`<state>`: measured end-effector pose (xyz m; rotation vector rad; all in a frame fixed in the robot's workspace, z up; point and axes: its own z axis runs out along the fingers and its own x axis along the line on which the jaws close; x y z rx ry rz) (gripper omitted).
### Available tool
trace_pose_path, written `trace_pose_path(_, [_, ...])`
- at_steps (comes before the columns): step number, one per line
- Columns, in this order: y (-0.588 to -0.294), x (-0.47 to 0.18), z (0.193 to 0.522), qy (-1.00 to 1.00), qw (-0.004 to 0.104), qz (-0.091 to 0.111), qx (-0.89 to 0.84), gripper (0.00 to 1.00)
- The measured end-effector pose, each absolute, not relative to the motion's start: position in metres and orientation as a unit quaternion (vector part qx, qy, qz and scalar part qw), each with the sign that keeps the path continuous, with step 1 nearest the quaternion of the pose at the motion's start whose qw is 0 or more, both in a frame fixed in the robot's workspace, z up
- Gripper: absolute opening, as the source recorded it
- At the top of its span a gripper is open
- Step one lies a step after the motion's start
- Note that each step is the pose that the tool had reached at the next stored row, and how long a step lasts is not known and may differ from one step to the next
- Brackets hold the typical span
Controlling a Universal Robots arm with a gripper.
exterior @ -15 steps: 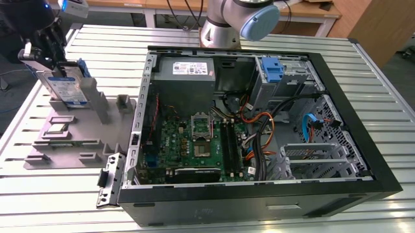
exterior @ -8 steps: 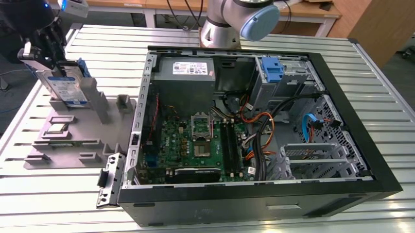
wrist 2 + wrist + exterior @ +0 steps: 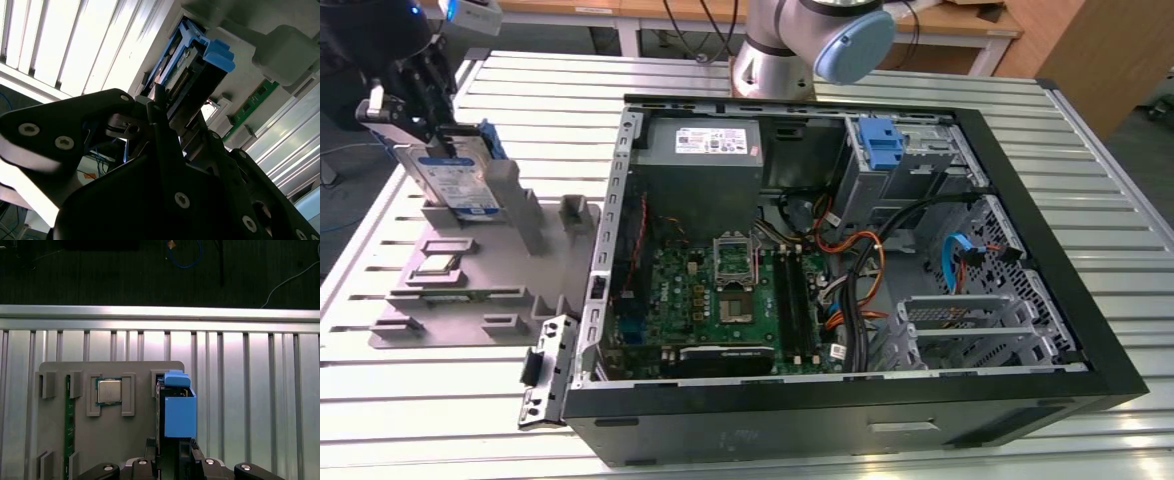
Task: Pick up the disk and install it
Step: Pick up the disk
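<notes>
Holding disk (image 3: 454, 185) upright, jaws clamped

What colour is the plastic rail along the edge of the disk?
Blue. The disk's rail shows best in the first wrist view.

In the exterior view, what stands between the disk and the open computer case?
In the exterior view, grey upright posts of the holder stand between the disk and the computer case.
</notes>
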<state>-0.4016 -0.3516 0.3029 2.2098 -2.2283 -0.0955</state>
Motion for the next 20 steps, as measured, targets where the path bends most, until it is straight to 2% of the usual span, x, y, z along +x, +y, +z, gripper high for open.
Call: trace_pose_path(20, [-0.352, -0.402, 0.333, -0.71, 0.001, -0.03, 0.704, 0.35])
